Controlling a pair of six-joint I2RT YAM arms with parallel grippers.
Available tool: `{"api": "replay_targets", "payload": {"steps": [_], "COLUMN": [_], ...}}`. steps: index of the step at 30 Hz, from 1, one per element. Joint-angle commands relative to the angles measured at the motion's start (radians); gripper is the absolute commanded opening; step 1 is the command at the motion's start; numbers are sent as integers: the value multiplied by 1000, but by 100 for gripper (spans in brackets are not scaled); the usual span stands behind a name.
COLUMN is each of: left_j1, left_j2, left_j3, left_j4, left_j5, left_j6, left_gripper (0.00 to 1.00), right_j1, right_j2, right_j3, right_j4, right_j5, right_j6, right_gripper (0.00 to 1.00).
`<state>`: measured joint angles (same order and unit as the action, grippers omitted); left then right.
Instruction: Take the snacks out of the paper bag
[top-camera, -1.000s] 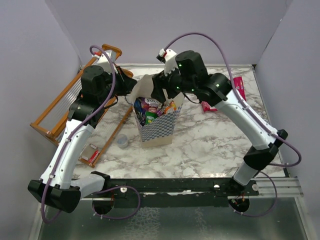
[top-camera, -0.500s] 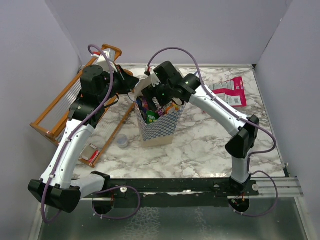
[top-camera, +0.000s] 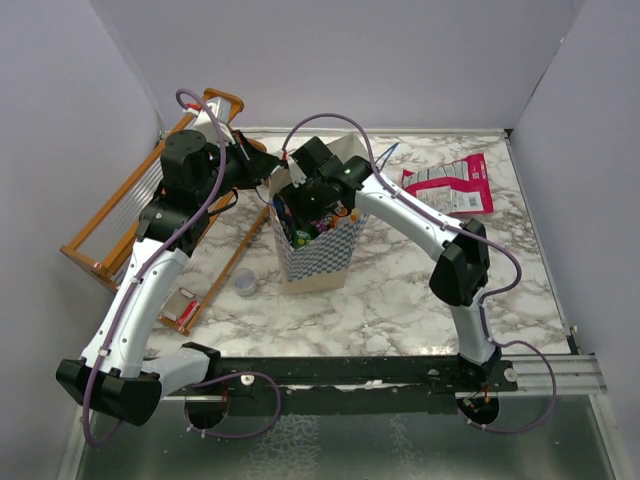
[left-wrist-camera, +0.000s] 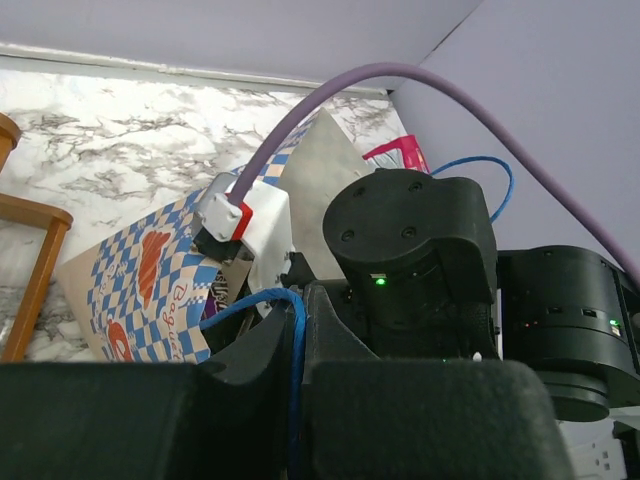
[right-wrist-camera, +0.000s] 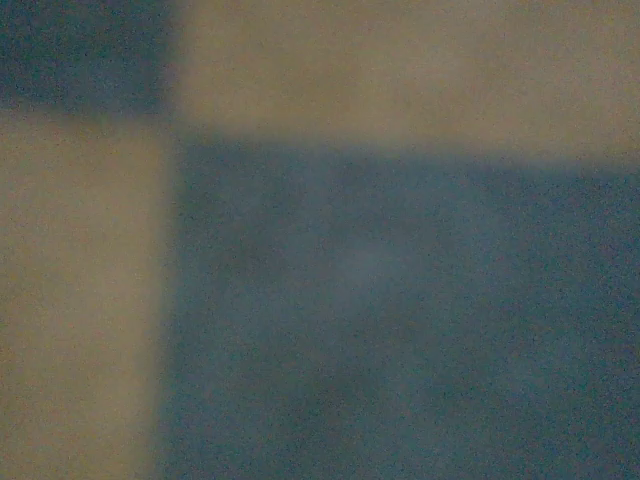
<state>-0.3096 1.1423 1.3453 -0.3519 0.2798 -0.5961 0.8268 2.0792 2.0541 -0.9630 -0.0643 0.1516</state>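
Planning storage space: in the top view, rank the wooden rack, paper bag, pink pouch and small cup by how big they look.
1. wooden rack
2. paper bag, partly hidden; it stands tall, nearer the camera, so its lead over the pouch is unsure
3. pink pouch
4. small cup

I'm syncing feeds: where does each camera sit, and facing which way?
Top external: above, behind the bases, looking down at the table; both arms show.
Left wrist: faces paper bag and right arm; left gripper below, shut on blue string handle.
Right wrist: right up against the bag's checkered outside, all blur; no fingers visible.
Shared: first two show bag and pink pouch.
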Motion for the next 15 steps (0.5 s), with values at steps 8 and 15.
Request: {"api": "replay_targets", "payload": {"steps": [8, 15], "left_j1": [0, 0], "left_j2": [-52, -66], "left_j3": [24, 13], "left_j4": [56, 43], "left_j5": [19, -33], "left_j6": [18, 29], "left_gripper": [0, 0], "right_j1": [-9, -17], "right_j2": [-28, -163], "right_j3": [5, -57], "right_j4": [103, 205], "right_j5": [91, 87], "right_j6": [26, 34], "right_gripper": [2, 1]}}
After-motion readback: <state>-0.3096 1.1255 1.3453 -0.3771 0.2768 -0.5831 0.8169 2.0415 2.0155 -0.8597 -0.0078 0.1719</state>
